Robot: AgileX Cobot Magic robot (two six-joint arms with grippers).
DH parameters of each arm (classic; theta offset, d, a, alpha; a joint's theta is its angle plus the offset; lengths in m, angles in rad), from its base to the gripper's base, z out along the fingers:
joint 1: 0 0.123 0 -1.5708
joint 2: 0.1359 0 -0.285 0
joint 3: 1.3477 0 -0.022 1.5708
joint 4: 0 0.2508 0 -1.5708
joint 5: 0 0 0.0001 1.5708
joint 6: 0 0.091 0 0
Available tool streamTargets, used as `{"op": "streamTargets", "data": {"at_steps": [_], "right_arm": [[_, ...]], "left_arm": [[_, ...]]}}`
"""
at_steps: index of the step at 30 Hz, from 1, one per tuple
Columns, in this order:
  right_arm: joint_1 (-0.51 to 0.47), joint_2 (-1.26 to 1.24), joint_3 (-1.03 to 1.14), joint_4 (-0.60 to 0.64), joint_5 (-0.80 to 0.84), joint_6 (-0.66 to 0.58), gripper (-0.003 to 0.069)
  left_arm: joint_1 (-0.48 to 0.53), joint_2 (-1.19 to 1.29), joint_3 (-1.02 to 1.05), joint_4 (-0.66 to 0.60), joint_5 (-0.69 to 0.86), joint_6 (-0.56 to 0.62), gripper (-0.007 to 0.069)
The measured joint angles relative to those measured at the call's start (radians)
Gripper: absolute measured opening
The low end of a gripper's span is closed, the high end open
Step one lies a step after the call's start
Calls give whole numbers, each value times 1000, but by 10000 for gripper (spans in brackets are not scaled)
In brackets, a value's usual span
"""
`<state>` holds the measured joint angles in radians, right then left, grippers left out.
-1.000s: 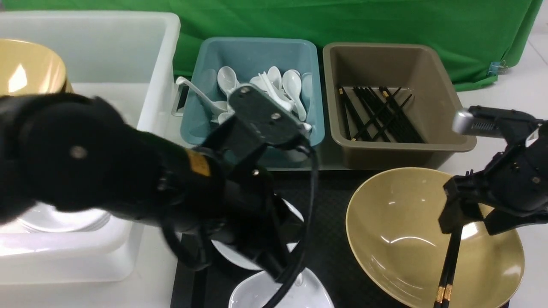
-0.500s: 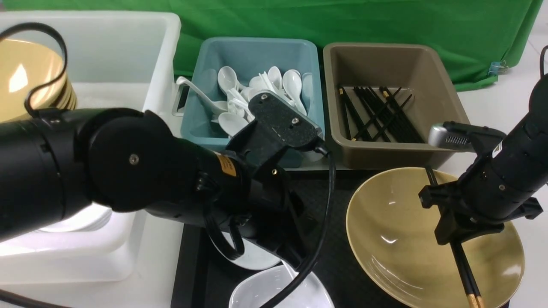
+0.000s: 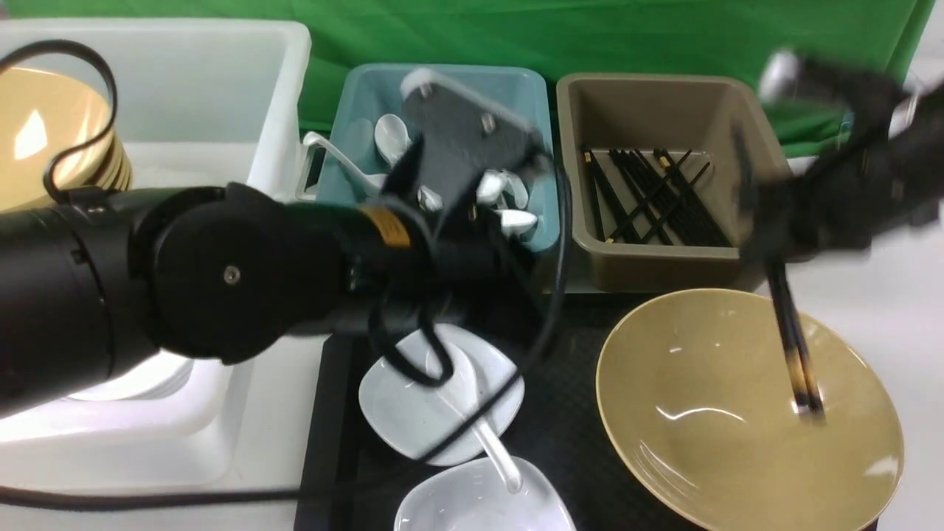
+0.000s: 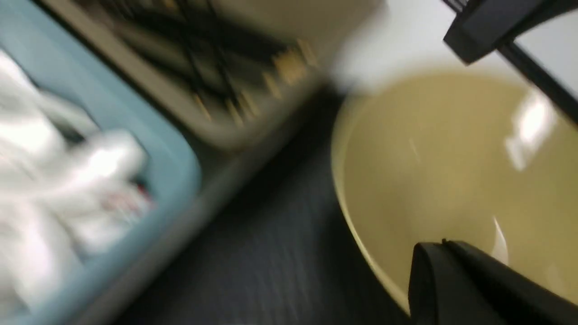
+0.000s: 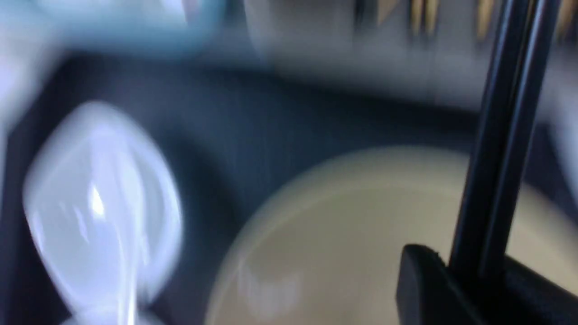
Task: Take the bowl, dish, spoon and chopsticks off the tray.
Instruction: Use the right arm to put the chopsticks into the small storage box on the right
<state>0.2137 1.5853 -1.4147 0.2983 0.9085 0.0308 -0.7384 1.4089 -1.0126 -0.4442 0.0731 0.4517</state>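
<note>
While the right fingers [image 5: 424,275] pinch slim black chopsticks [image 5: 503,149], the left fingers [image 4: 451,280] meet, empty.

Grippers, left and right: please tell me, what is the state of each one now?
Left gripper: closed, holding nothing that shows.
Right gripper: closed on the pair of black chopsticks, above the mustard bowl.

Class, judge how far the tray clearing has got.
Looks done: nothing certain, though similar chopsticks fill the brown tub. In hand: the chopsticks, gripped by the right hand above the bowl. Left: that bowl, two dishes and the spoon, all on the tray.
</note>
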Motion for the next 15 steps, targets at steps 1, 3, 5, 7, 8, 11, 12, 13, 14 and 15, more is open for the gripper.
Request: {"op": "streamTargets", "data": {"at_steps": [1, 3, 5, 7, 8, 11, 12, 13, 14, 15], "right_arm": [[0, 0, 0, 0, 0, 0, 85], [-9, 62, -123, -3, -114, -13, 85], [-12, 135, -212, -3, -211, -22, 85], [-13, 202, -275, -2, -275, -22, 85], [-13, 217, -288, -2, -288, -23, 85], [-13, 342, -369, -3, -382, -25, 85], [-13, 377, -384, -3, -404, -25, 85], [-13, 408, -395, -3, -420, -25, 85], [-13, 437, -399, -3, -436, -31, 85], [-13, 453, -400, -3, -445, -31, 85]], "left_arm": [[0, 0, 0, -1, -15, 0, -6], [0, 1, 0, -5, -174, -1, -6], [0, 1, 0, -8, -276, -2, -6], [0, 1, 0, -10, -327, -2, -6], [0, 1, 0, -11, -331, -2, -6], [0, 3, 0, -11, -315, -2, -6], [0, 3, 0, -11, -303, -2, -6], [0, 6, 0, -11, -292, -2, -6], [0, 9, 0, -12, -282, -2, -6], [0, 10, 0, -14, -267, -3, -6]]}}
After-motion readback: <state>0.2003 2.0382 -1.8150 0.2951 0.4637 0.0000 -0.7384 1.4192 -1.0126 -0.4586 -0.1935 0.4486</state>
